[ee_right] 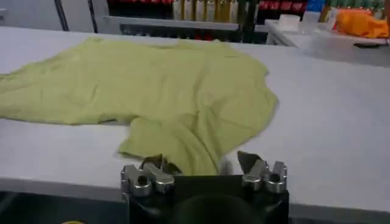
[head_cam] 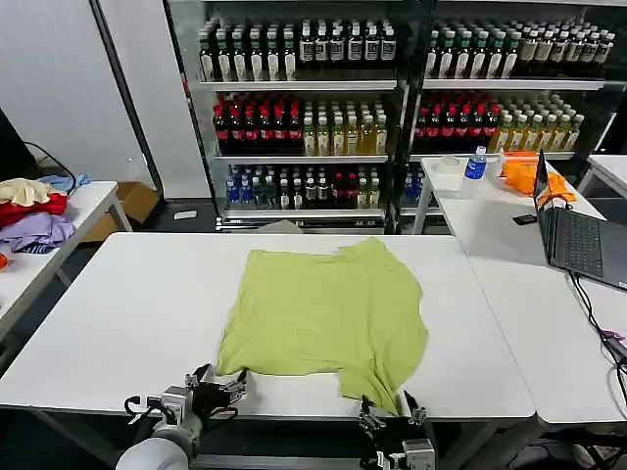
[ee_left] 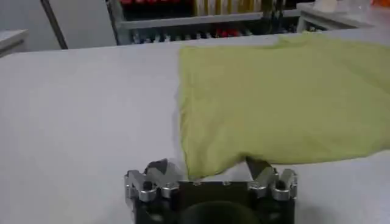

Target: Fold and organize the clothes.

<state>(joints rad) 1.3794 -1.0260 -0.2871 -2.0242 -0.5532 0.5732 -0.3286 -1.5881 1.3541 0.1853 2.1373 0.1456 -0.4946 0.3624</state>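
While still lying unfolded and rumpled on the white bench (head_cam: 127, 313), barely beginning: lime t-shirt (head_cam: 328, 313) spreading flat mid-bench, no fold yet showing, all folding and tidying remaining. Hovering at the near edge, left claw (head_cam: 217, 390) gaping wide just before the shirt's near-left corner; right claw (head_cam: 392, 416) likewise spreading apart, straddling the drooping near-right sleeve tip, not yet pinching anything.

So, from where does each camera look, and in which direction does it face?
Head view: high, facing forward and down on the white table; both pincers, left and right, at the near edge.
Left wrist view: low behind the open left pincer, facing the t-shirt.
Right wrist view: low behind the open right pincer.
All share the t-shirt.
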